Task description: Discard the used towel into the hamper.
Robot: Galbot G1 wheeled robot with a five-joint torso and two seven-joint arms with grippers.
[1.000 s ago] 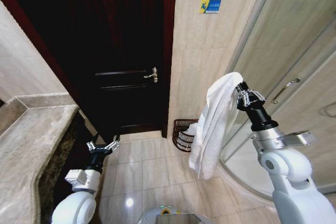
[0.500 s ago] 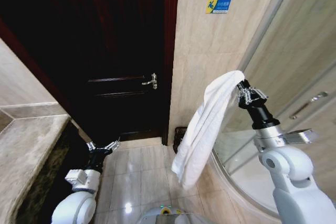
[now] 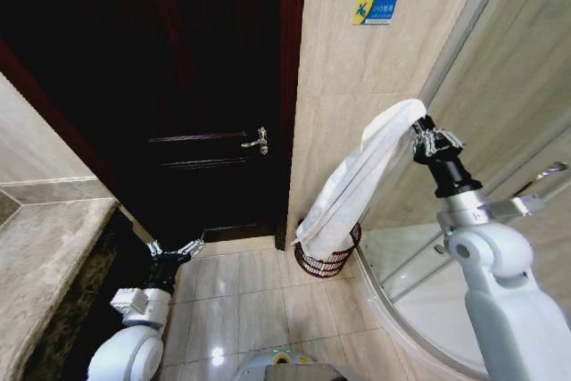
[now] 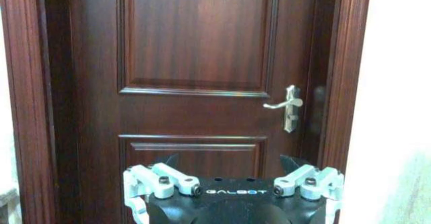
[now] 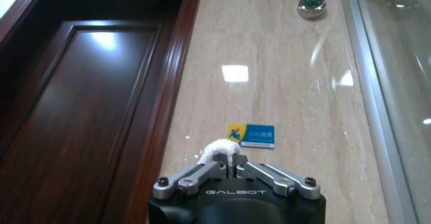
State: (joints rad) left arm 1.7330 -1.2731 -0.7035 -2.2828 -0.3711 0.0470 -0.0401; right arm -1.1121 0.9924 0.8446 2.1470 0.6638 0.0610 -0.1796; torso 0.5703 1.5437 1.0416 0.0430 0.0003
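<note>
A long white towel (image 3: 357, 183) hangs from my right gripper (image 3: 426, 134), which is shut on its top end, raised in front of the tiled wall. The towel's lower end reaches down to the rim of the hamper (image 3: 328, 259), a dark round open-weave basket on the floor by the wall between door and shower. The right wrist view has the right gripper (image 5: 234, 166) pinching a small tuft of the towel (image 5: 221, 150). My left gripper (image 3: 175, 252) is low at the left, open and holding nothing, and in the left wrist view this left gripper (image 4: 232, 176) faces the door.
A dark wooden door (image 3: 205, 86) with a metal handle (image 3: 259, 140) stands shut straight ahead. A curved glass shower enclosure (image 3: 500, 158) fills the right side. A stone counter (image 3: 45, 256) runs along the left. Tiled floor (image 3: 259, 301) lies between them.
The whole head view has shifted, so the camera moved. My right gripper sits slightly higher, and the towel's lower end now hangs at the hamper's rim. The left arm holds its pose.
</note>
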